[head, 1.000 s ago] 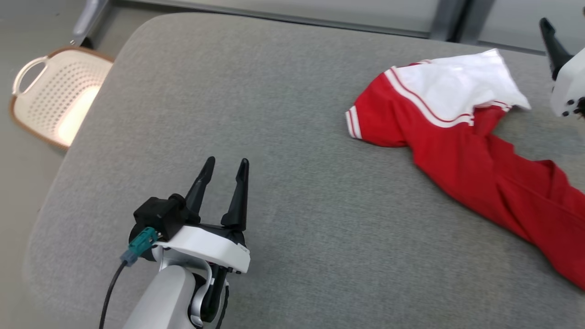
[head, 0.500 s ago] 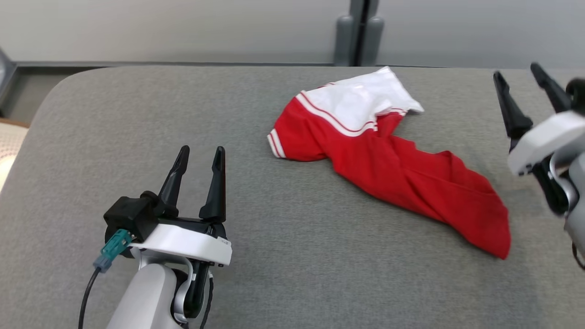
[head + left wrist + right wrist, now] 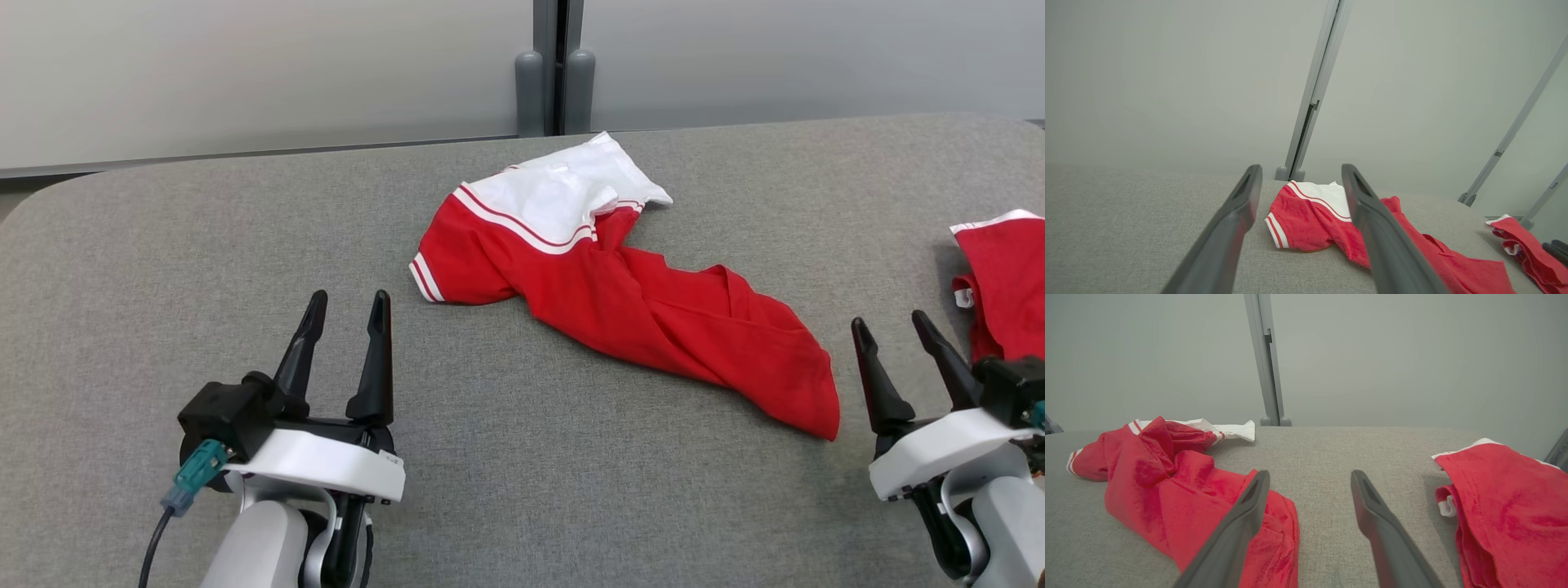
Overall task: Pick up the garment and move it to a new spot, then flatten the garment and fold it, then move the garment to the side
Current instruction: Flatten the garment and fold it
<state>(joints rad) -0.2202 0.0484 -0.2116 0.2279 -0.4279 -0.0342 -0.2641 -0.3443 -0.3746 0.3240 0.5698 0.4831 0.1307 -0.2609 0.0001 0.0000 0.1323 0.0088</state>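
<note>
Grey fabric covers the wide padded table (image 3: 163,245), with pale wall panels (image 3: 245,73) and a grey post (image 3: 555,90) behind it. A red garment (image 3: 637,310) with a white striped top lies crumpled and twisted near the middle of the table, its red end trailing toward the robot's right. A second red garment (image 3: 1008,269) lies folded at the right edge, well apart from the first.

The left gripper (image 3: 349,298) hovers over bare table at the near left, fingers apart and holding nothing. The right gripper (image 3: 888,320) hovers at the near right, near the trailing red end, fingers likewise apart and empty.

With neither gripper on the cloth, the task looks to be at its first step, the pick-up. The next move probably calls for the right gripper to pinch the trailing end and the left to take the striped sleeve, so the cloth lifts without twisting further.
</note>
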